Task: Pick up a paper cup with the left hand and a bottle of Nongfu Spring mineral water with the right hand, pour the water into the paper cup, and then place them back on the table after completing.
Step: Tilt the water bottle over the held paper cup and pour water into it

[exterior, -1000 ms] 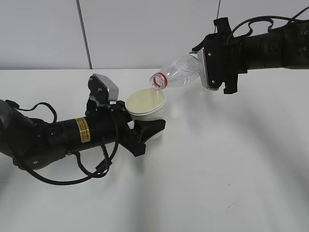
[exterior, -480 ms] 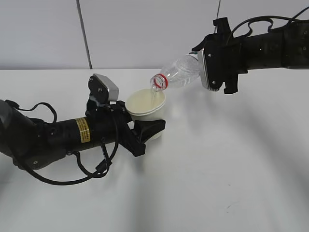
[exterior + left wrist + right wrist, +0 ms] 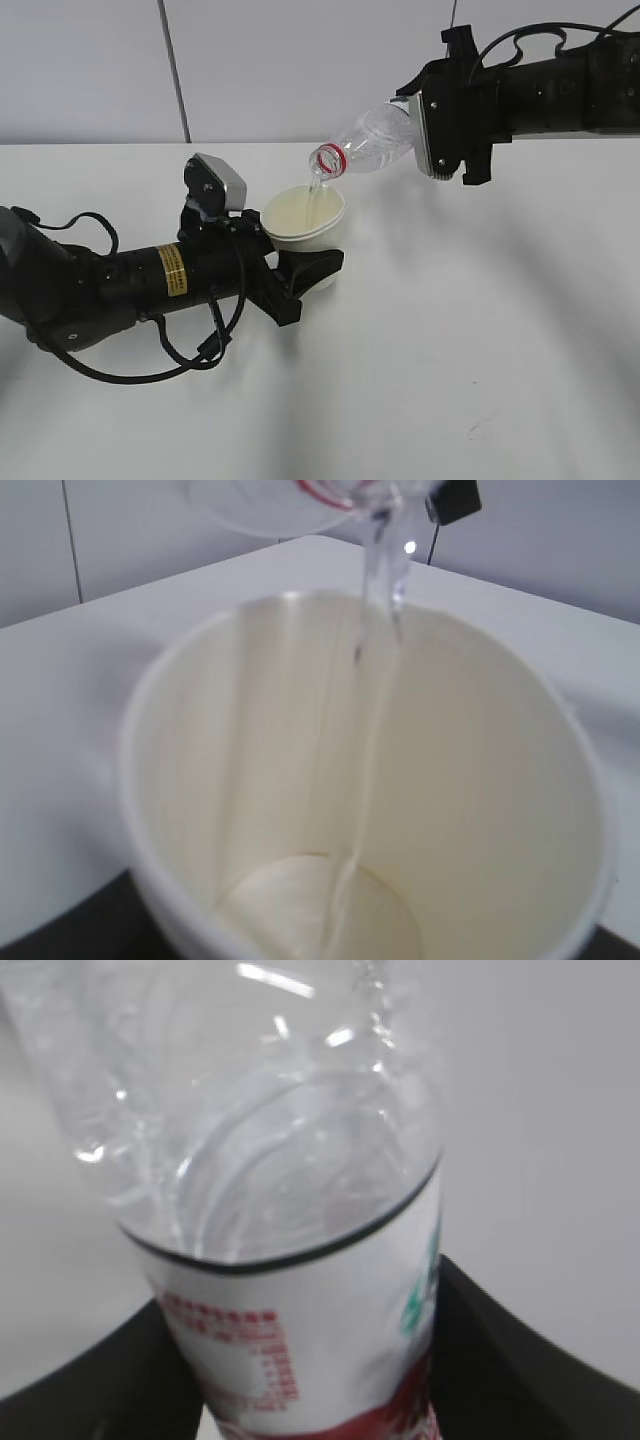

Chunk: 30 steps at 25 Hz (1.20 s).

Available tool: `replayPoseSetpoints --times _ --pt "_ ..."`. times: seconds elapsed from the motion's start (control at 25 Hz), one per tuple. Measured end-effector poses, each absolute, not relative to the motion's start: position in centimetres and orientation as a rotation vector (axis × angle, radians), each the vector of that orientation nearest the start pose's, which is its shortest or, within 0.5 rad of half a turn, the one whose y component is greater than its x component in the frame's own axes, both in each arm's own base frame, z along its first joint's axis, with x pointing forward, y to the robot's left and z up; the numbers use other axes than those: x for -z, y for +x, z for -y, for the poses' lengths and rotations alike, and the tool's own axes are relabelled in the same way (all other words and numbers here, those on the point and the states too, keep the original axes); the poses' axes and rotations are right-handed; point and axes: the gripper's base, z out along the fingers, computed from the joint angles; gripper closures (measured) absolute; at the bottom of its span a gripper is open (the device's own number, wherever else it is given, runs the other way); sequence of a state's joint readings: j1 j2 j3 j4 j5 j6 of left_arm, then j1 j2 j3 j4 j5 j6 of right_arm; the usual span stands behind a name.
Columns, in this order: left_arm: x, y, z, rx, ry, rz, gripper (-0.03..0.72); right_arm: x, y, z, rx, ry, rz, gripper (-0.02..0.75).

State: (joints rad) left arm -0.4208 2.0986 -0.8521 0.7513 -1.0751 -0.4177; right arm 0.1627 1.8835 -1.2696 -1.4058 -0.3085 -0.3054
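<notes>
A white paper cup (image 3: 303,215) is held just above the white table (image 3: 480,350), with my left gripper (image 3: 306,246) shut on its sides. One black finger (image 3: 318,264) shows in front of the cup. Higher up on the right, my right gripper (image 3: 428,128) is shut on the Nongfu Spring bottle (image 3: 368,150), which is tilted with its red-ringed mouth down over the cup. A thin stream of water (image 3: 313,192) falls into the cup. In the left wrist view the stream (image 3: 376,630) runs into the cup (image 3: 470,780), where water pools. In the right wrist view black fingers (image 3: 540,1360) flank the labelled bottle (image 3: 300,1300).
A pale grey wall with a dark vertical seam (image 3: 175,70) stands behind the table. Black cables (image 3: 190,350) loop under the left arm. Bare tabletop lies to the front and right.
The right gripper has lifted the bottle slightly and tipped it a little more. Water keeps running into the cup. The left arm and cup have stayed still.
</notes>
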Motion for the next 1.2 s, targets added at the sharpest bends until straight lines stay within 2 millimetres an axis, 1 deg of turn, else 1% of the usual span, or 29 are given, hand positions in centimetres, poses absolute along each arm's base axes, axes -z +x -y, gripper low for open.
replayPoseSetpoints --times 1.0,1.2 --pt "-10.98 31.23 19.98 0.873 0.838 -1.638 0.277 -23.31 41.85 -9.64 0.667 -1.8 -1.059 0.3" --pt "-10.98 31.23 19.98 0.873 0.838 -1.638 0.277 -23.56 41.97 -9.66 0.675 -1.797 -1.051 0.3"
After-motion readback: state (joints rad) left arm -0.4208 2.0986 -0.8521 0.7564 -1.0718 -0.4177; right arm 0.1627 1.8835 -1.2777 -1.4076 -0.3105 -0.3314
